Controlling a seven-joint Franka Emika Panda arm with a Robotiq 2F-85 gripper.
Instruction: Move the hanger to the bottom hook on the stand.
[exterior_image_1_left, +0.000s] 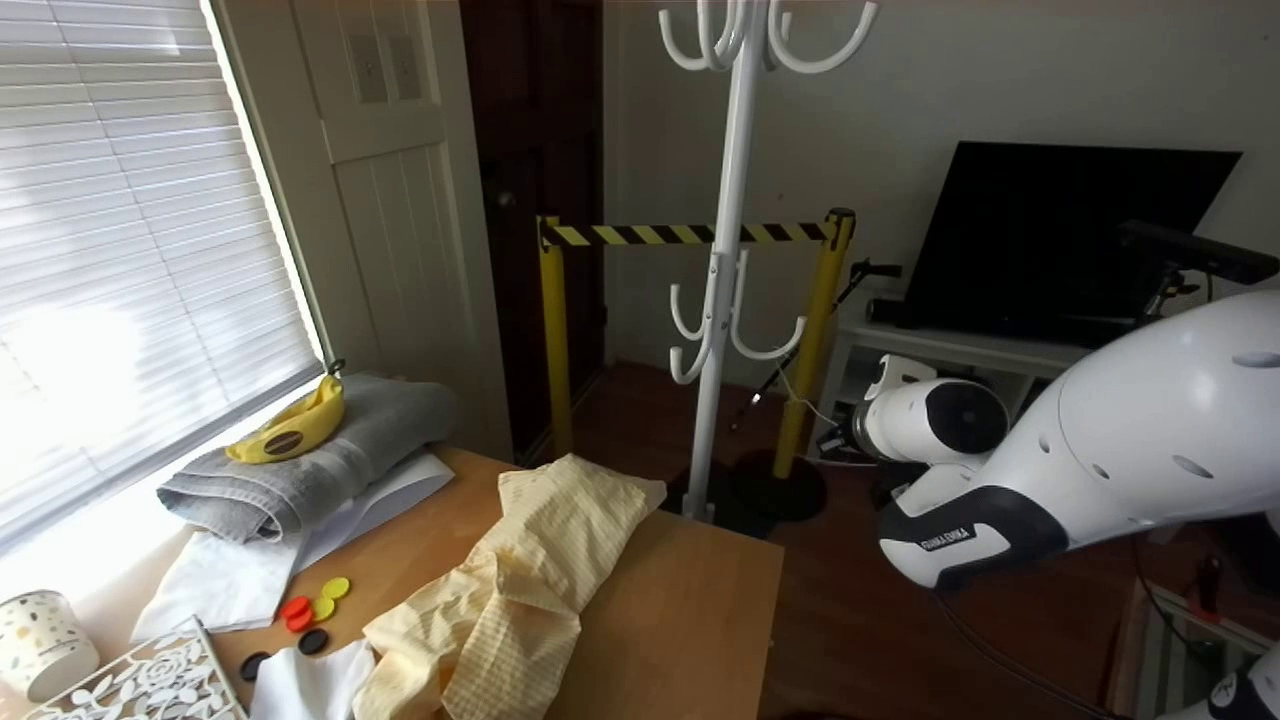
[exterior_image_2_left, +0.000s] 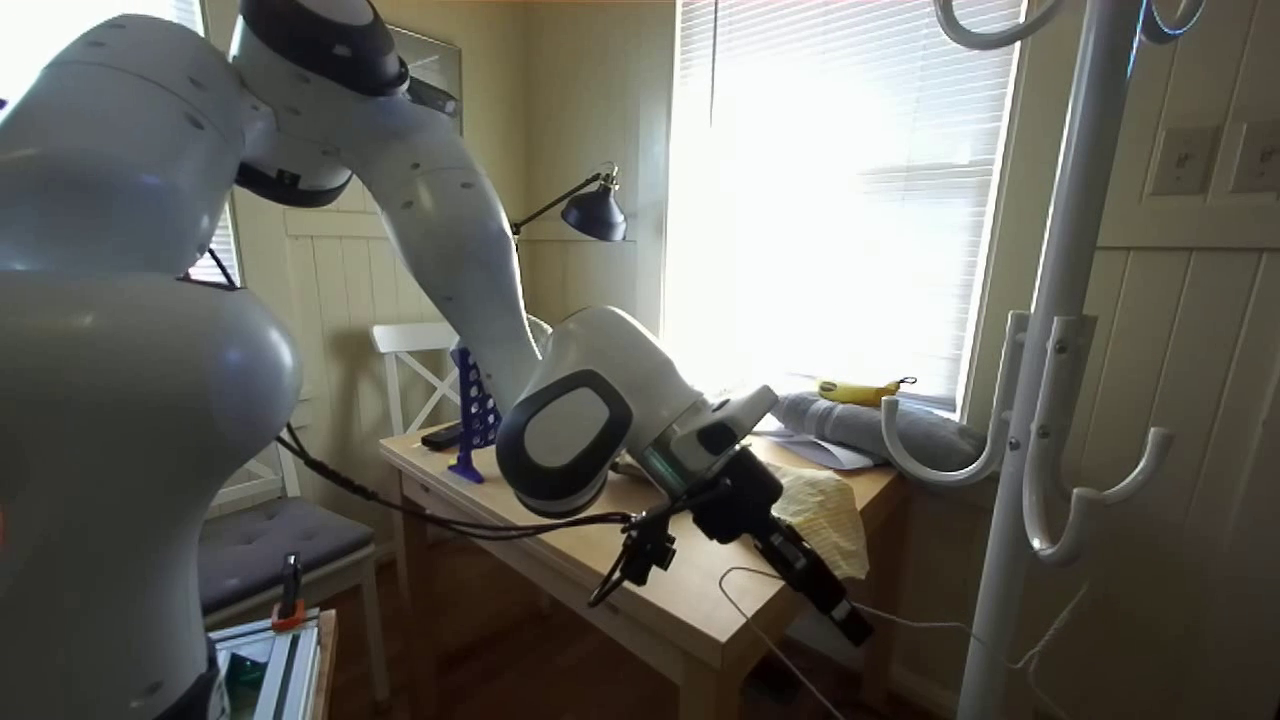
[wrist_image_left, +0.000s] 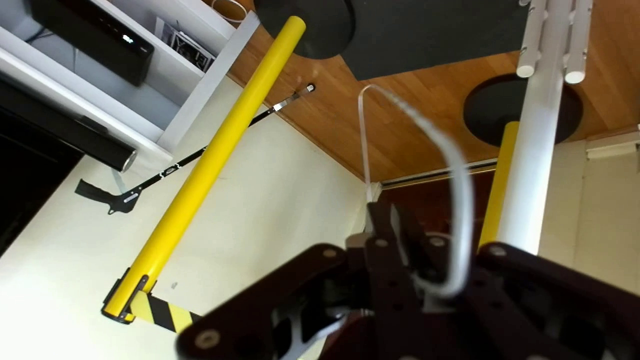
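While daylight glows through the blinds (exterior_image_1_left: 140, 220) at the far left in an exterior view, a speckled cup (exterior_image_1_left: 45, 648) sits below them, and to its right a banana-shaped pouch (exterior_image_1_left: 300, 425) lies on a folded gray towel (exterior_image_1_left: 385, 430). Red, yellow and black discs (exterior_image_1_left: 296, 606) are scattered on the wooden tabletop (exterior_image_1_left: 690, 620), with a crumpled yellow cloth (exterior_image_1_left: 540, 560) sprawled just beside them. Beyond the tabletop's edge the white stand (exterior_image_1_left: 737, 130) rises upright, its curved hooks (exterior_image_1_left: 818, 67) in an upper and a lower tier, with a striped barrier (exterior_image_1_left: 640, 235) behind it. Next to the right comes the hanger (wrist_image_left: 463, 200), blurred in the wrist view, a thin white wire on which the end effector (exterior_image_2_left: 852, 625) is clamped; in an exterior view it shows lower than the bottom hooks (exterior_image_2_left: 940, 474). Whether it touches the stand, I cannot tell. Farther right, the robot arm (exterior_image_1_left: 1160, 430) reaches across in front of a low white shelf (exterior_image_1_left: 960, 348) bearing a dark television (exterior_image_1_left: 1070, 240).
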